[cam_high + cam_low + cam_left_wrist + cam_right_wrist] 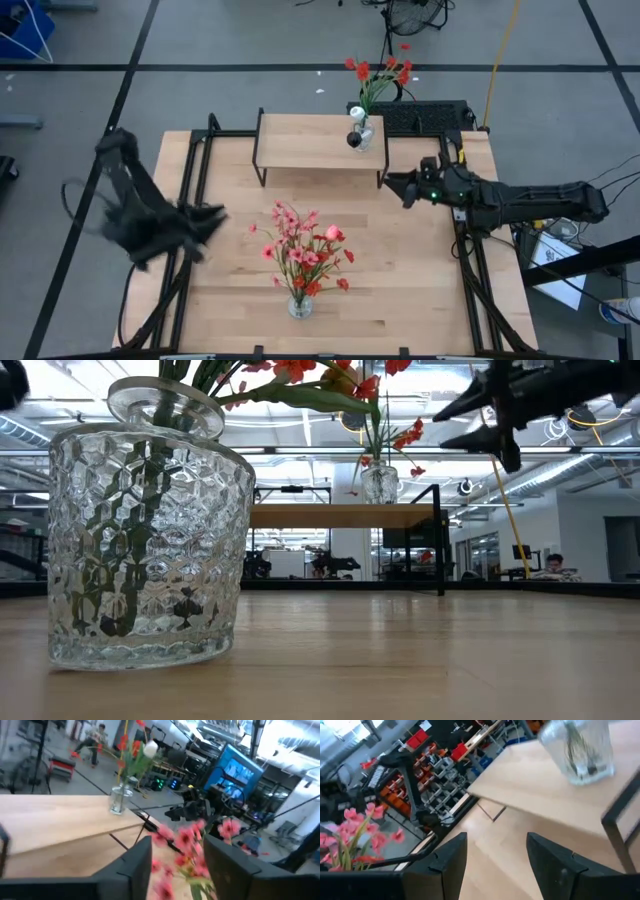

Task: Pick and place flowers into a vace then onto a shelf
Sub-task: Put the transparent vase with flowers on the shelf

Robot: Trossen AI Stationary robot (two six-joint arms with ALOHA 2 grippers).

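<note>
Two glass vases hold flowers. A textured vase (300,306) (140,550) with pink and red flowers (302,246) stands on its base near the table's near edge. A smaller vase (362,136) (380,482) (580,747) with red flowers (378,72) stands on the right end of the shelf (318,142) (340,515). My left gripper (212,224) (177,845) is open, left of the pink blossoms (187,840), which show beyond its fingers. My right gripper (393,186) (496,840) (445,428) is open, raised just right of the shelf's right end.
The shelf's black legs (258,150) and the black frame rails (190,170) along the table's left and right sides stand near both arms. Bare tabletop (410,270) lies between the near vase and the right arm. A black box (425,118) sits behind the shelf.
</note>
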